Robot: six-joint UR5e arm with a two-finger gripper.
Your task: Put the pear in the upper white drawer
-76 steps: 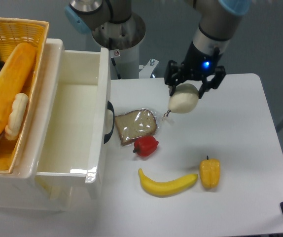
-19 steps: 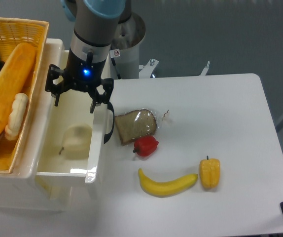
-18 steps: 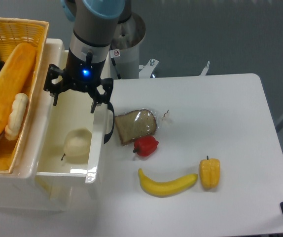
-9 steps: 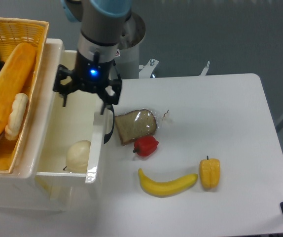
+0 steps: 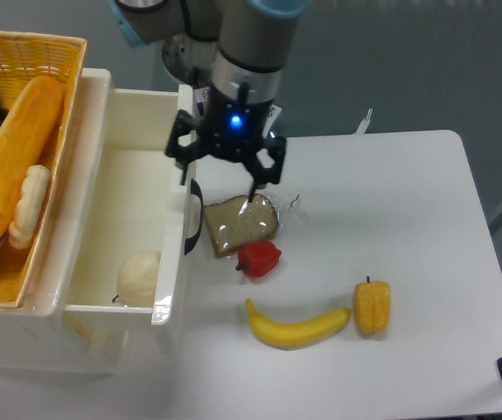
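The upper white drawer (image 5: 107, 114) stands open along the left edge of the table (image 5: 426, 227), its tall front panel with the dark curved handle (image 5: 195, 229) forming a wall between the drawer's inside and the items on the tabletop. The pear (image 5: 139, 276) lies on the drawer floor at the near end, close against the inside of that front panel, with bare drawer floor stretching away behind it toward the far end. Left of the drawer sits a yellow wicker basket (image 5: 54, 52) holding a long orange bread loaf (image 5: 10, 157) and a pale knobbly roll (image 5: 25, 206). The end effector (image 5: 227, 173) hangs above the table just right of the drawer's front panel, over the far corner of the bagged bread slice (image 5: 240, 224); its two fingers are spread wide apart and hold nothing, and one fingertip (image 5: 253, 185) points down toward the slice, though well clear of it. A blue light glows on its body. Near the slice lies a small red pepper (image 5: 259, 258), and closer to the front edge lie a banana (image 5: 296, 326) and a yellow bell pepper (image 5: 373, 306), the two almost touching. The right half of the white table is open surface, ending at rounded corners against a grey floor.
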